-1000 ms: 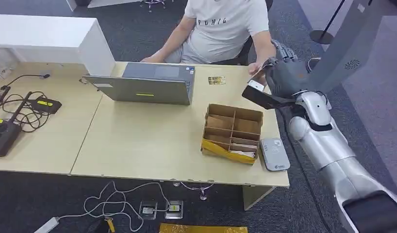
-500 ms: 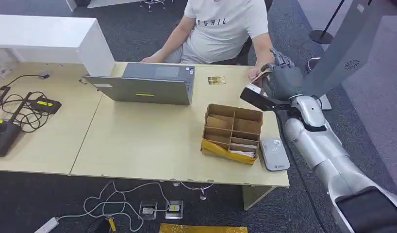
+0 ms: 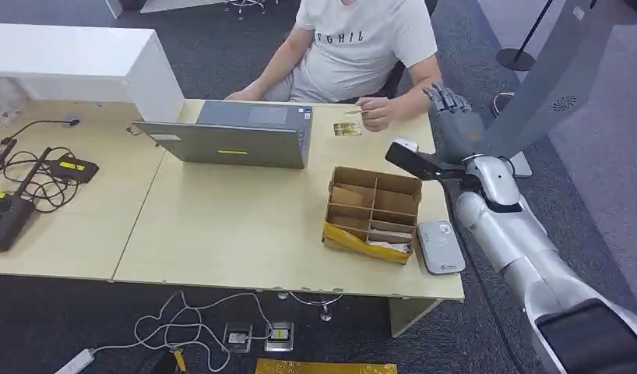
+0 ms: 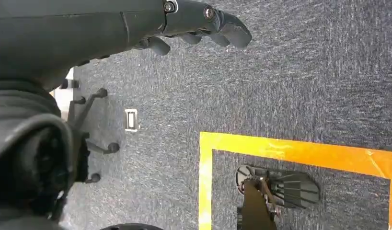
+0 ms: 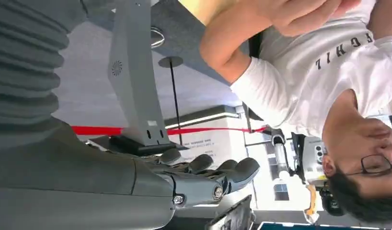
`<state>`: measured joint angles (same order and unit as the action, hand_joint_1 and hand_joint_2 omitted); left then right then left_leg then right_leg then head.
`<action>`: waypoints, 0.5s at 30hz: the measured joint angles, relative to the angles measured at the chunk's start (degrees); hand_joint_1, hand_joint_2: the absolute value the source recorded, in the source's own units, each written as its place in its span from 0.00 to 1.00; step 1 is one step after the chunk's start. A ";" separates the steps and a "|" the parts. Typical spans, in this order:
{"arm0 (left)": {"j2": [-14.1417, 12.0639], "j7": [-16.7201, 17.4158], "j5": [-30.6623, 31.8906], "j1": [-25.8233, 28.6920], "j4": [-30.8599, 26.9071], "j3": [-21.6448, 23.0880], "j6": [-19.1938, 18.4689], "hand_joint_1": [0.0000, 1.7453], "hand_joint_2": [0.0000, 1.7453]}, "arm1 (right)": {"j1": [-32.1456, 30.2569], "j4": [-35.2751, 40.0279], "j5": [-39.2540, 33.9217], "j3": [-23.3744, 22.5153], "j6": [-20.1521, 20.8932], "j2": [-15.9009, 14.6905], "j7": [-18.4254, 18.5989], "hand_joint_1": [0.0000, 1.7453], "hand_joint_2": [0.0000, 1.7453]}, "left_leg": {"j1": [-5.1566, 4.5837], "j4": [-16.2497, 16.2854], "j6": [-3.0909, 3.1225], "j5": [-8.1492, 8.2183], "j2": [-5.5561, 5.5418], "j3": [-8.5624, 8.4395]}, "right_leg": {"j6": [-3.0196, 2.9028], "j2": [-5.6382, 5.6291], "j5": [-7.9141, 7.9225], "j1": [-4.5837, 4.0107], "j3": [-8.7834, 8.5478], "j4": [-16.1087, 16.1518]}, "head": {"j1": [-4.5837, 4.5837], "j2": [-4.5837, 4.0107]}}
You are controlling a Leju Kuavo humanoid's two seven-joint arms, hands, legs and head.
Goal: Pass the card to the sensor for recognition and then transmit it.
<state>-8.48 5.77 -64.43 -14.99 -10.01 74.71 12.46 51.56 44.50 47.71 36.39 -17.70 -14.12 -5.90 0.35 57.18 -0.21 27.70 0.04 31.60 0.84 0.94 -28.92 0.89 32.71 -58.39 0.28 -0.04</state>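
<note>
My right hand point(image 3: 454, 118) hovers empty over the desk's far right corner, fingers spread; the right wrist view shows those fingers point(image 5: 211, 173) with nothing in them. A person in a white shirt holds the thin card point(image 3: 353, 111) in a hand point(image 3: 381, 113) just left of my right hand. That same hand point(image 5: 299, 13) appears in the right wrist view. A second card point(image 3: 347, 129) lies flat on the desk below it. The grey card sensor point(image 3: 441, 247) sits at the desk's front right. My left hand point(image 4: 203, 24) hangs over the carpet, fingers extended and empty.
A divided cardboard box point(image 3: 374, 204) stands beside the sensor. An open laptop point(image 3: 234, 136) sits mid-desk in front of the person. Cables and black devices point(image 3: 35, 175) lie at the left, near a white partition point(image 3: 82, 58). A grey stand point(image 3: 549, 78) rises at right.
The person has taken the card out of my right hand and drawn it left toward the laptop. My right hand has opened and is now empty.
</note>
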 joint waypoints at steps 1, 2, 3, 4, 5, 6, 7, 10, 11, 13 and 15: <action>0.02 0.00 0.00 0.01 0.00 0.00 0.02 0.00 0.00 | -0.01 0.00 -0.04 0.00 -0.07 0.00 -0.22 0.00 0.00 | 0.00 0.00 0.00 0.00 0.00 0.00 | 0.00 0.00 0.00 0.00 0.01 0.00 | 0.00 0.00; 0.04 0.00 0.00 0.02 0.00 0.00 0.09 0.00 0.00 | -0.02 0.00 -0.04 0.00 -0.26 0.00 -0.35 0.00 0.00 | 0.00 0.00 0.00 0.00 0.00 0.00 | 0.00 -0.01 0.00 0.00 0.01 0.00 | 0.00 0.00; 0.04 0.00 0.00 0.03 0.00 0.00 0.13 0.00 0.00 | -0.03 0.00 -0.04 0.00 -0.44 0.00 -0.61 0.00 0.00 | 0.00 0.01 0.00 0.00 0.01 0.00 | 0.00 -0.01 0.00 0.00 0.01 0.00 | 0.00 0.00; 0.07 0.00 0.02 0.04 0.00 0.00 0.15 0.00 0.00 | -0.03 0.00 -0.09 -0.02 -0.68 0.00 -0.89 0.00 0.00 | 0.00 0.01 0.00 0.00 0.01 0.00 | 0.00 -0.01 0.00 0.00 0.02 0.00 | 0.00 0.00; 0.11 0.00 0.02 0.04 0.00 0.00 0.15 0.00 0.00 | -0.02 -0.02 -0.41 -0.02 -0.98 -0.02 -1.22 0.00 0.00 | 0.00 0.01 0.00 0.00 0.01 -0.01 | 0.00 -0.02 0.00 0.00 0.03 0.00 | 0.00 0.00; 0.13 0.00 0.02 0.04 0.00 0.00 0.15 0.00 0.00 | -0.01 -0.09 -0.83 -0.07 -1.38 -0.11 -1.57 0.00 0.00 | 0.00 0.01 0.00 0.00 0.01 -0.01 | 0.00 -0.02 0.00 0.00 0.04 0.01 | 0.00 0.00; 0.13 0.00 0.06 0.04 0.00 0.00 0.11 0.00 0.00 | 0.01 -0.33 -1.64 -0.20 -2.29 -0.37 -2.21 0.00 0.00 | 0.00 0.02 0.00 0.00 0.01 -0.01 | 0.00 -0.01 0.00 0.00 0.04 0.01 | 0.00 0.00; 0.15 0.00 0.24 0.03 0.00 0.07 -0.30 0.00 0.00 | 0.55 -2.29 -4.19 -0.94 -5.54 -1.51 -4.28 0.00 0.00 | -0.01 0.03 0.00 0.00 0.00 0.00 | 0.00 0.02 0.00 0.01 0.04 0.01 | 0.00 0.00; 0.15 0.00 0.33 0.04 0.00 0.13 -0.42 0.00 0.00 | 0.80 -3.02 -5.16 -1.31 -6.43 -1.95 -4.99 0.00 0.00 | -0.02 0.03 0.00 0.00 0.00 0.01 | 0.00 0.02 0.00 0.01 0.03 0.01 | 0.00 0.00; 0.15 0.00 0.39 0.04 0.00 0.33 -0.44 0.00 0.00 | 1.56 -5.03 -8.82 -2.30 -7.74 -3.28 -7.02 0.00 0.00 | -0.03 0.05 0.00 0.00 0.00 0.01 | 0.00 0.01 0.00 0.02 0.03 0.02 | -0.02 0.00; 0.15 0.00 0.39 0.04 0.00 0.39 -0.44 0.00 0.00 | 2.41 -7.08 -12.58 -3.58 -7.45 -4.52 -8.02 0.00 0.00 | -0.03 0.06 0.01 0.01 0.00 0.02 | 0.01 0.01 0.00 0.03 0.03 0.02 | -0.02 0.00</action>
<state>-8.33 5.77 -64.04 -14.96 -10.01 75.10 12.02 53.97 37.42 35.13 32.81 -25.16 -18.64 -13.92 0.33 57.24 -0.21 27.70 0.04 31.63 0.85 0.96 -28.92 0.92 32.73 -58.37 0.26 -0.04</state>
